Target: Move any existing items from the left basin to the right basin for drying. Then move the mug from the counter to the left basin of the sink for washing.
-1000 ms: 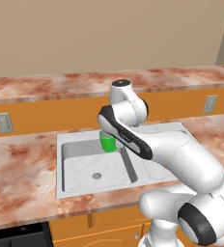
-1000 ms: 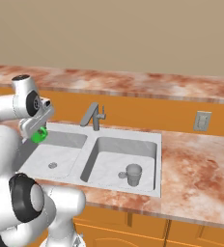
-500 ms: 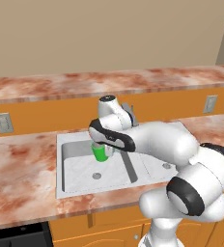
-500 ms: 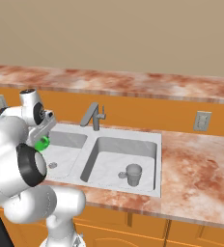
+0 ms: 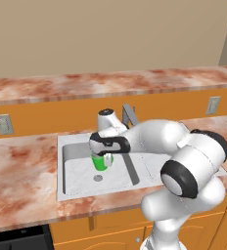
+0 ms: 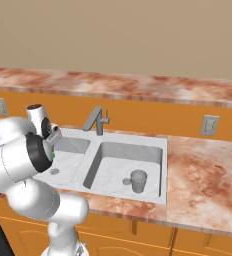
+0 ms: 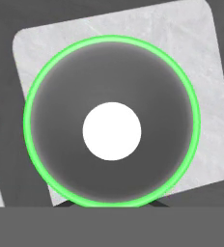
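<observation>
We are on the last step: in the sink (image 5: 66,188), the grey cup (image 6: 138,180) stands in the right basin (image 6: 150,156). Our gripper (image 5: 102,157), clamped on the mug (image 5: 102,163), holds it in the left basin (image 5: 79,171) near the drain; next, set down and release.

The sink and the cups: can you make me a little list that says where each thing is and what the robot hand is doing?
green mug: under the gripper, over the left basin, upright
gripper: reaching down, holding the mug
grey cup: standing upright in the right basin
faucet: at the back, between the basins
counter: marbled stone around the sink
hand view: looks straight down into the mug
</observation>
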You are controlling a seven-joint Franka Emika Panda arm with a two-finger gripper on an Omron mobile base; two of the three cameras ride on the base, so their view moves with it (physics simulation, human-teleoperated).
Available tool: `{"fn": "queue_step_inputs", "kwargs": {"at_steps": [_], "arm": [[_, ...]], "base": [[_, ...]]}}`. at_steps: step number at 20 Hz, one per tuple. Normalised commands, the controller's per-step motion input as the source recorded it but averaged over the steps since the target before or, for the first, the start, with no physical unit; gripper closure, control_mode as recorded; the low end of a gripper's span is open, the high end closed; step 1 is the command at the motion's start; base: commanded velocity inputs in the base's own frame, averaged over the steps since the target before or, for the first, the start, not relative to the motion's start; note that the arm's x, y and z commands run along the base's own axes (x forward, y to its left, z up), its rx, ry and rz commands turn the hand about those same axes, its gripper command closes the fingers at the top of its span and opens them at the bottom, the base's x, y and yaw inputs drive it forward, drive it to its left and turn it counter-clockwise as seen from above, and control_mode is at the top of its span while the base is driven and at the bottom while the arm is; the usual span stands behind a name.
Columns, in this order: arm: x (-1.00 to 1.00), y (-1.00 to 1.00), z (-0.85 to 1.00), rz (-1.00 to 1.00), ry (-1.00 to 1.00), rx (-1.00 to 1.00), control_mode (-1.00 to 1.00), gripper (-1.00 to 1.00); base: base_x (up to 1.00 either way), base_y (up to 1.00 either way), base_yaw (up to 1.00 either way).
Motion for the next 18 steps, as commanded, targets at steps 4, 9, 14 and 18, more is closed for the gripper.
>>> {"fn": "queue_step_inputs", "kwargs": {"at_steps": [4, 9, 14, 18], "arm": [[0.14, 0.06, -0.36, 0.0, 0.0, 0.0, -1.0, 1.0], [0.19, 0.05, -0.37, 0.0, 0.01, 0.0, -1.0, 1.0], [0.29, 0.1, -0.37, 0.0, 0.01, 0.0, -1.0, 1.0], [0.26, 0.13, -0.31, 0.0, 0.0, 0.0, -1.0, 1.0]], "base": [[0.0, 0.0, 0.0], [0.0, 0.0, 0.0], [0.0, 0.0, 0.0], [0.0, 0.0, 0.0]]}}
